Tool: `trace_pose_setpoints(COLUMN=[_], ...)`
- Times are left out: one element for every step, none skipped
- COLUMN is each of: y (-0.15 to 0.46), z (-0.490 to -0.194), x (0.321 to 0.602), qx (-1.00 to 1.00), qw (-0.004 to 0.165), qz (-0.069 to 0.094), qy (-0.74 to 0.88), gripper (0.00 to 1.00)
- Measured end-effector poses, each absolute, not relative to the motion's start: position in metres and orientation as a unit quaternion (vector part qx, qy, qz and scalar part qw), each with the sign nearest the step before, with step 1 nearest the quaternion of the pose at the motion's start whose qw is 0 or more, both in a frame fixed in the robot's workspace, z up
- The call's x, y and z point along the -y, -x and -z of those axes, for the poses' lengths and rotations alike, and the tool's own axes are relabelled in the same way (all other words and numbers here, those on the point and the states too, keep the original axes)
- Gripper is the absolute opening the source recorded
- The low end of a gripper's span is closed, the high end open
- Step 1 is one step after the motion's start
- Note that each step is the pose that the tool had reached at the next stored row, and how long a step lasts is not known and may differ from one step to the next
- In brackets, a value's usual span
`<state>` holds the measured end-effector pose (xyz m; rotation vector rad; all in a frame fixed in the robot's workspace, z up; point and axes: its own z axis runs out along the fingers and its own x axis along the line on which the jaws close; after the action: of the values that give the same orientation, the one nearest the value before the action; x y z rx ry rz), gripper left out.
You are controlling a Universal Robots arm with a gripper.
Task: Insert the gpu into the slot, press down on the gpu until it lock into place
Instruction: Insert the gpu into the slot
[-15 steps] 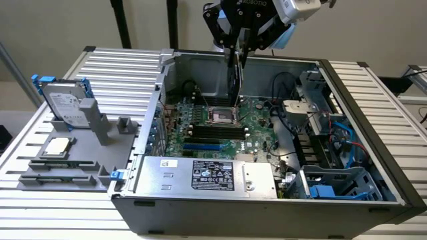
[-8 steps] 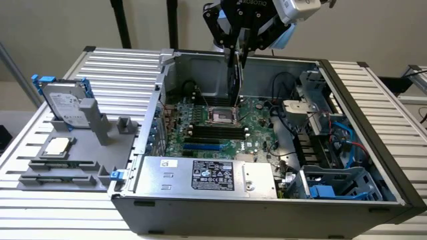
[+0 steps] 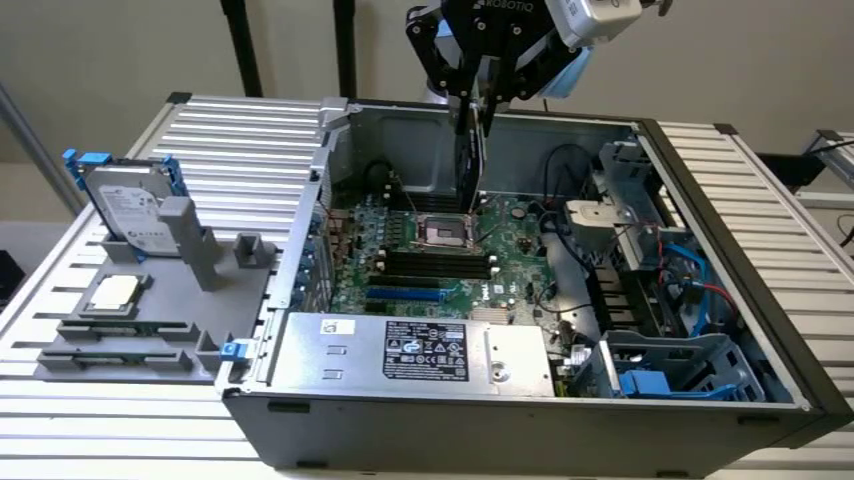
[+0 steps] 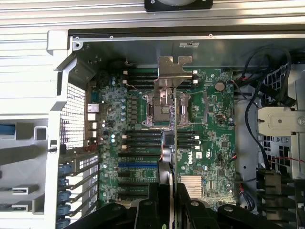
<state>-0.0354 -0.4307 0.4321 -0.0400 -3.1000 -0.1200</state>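
While pincer (image 3: 478,100) holds gpu (image 3: 470,160) aloft, slot (image 4: 138,163) apart

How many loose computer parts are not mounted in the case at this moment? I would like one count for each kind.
gpu: 1, held in the gripper
hard drive: 1
processor chip: 1
memory sticks: 2
Total: 5

The exterior view looks down at a slant from farther off, at the whole computer case (image 3: 534,430). The wrist view looks straight down from close above (much nearer). Both see the green board (image 3: 514,240) and the card (image 3: 470,160).
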Motion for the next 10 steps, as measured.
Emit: trace_pose_setpoints(y=[0.0354, 0.0354, 0.0354, 0.0354, 0.0354, 0.0354, 0.0354, 0.0354, 0.0354, 0.0354], z=[-0.4321, -0.4321, -0.4321, -0.4321, -0.4321, -0.4321, -0.4321, -0.4321, -0.4321, -0.4321], x=[0.4307, 0.4307, 0.4307, 0.4307, 0.4307, 0.4307, 0.4307, 0.4307, 0.4307, 0.4307], qx=[0.999, 0.999, 0.999, 0.999, 0.999, 0.999, 0.999, 0.999, 0.999, 0.999], qw=[0.02, 0.02, 0.019, 0.02, 0.019, 0.02, 0.019, 0.02, 0.02, 0.019], qz=[0.039, 0.039, 0.039, 0.039, 0.039, 0.039, 0.039, 0.039, 0.039, 0.039], qy=[0.013, 0.013, 0.013, 0.013, 0.013, 0.013, 0.013, 0.013, 0.013, 0.013], gripper=[0.26, 0.26, 0.26, 0.26, 0.26, 0.26, 0.26, 0.26, 0.26, 0.26])
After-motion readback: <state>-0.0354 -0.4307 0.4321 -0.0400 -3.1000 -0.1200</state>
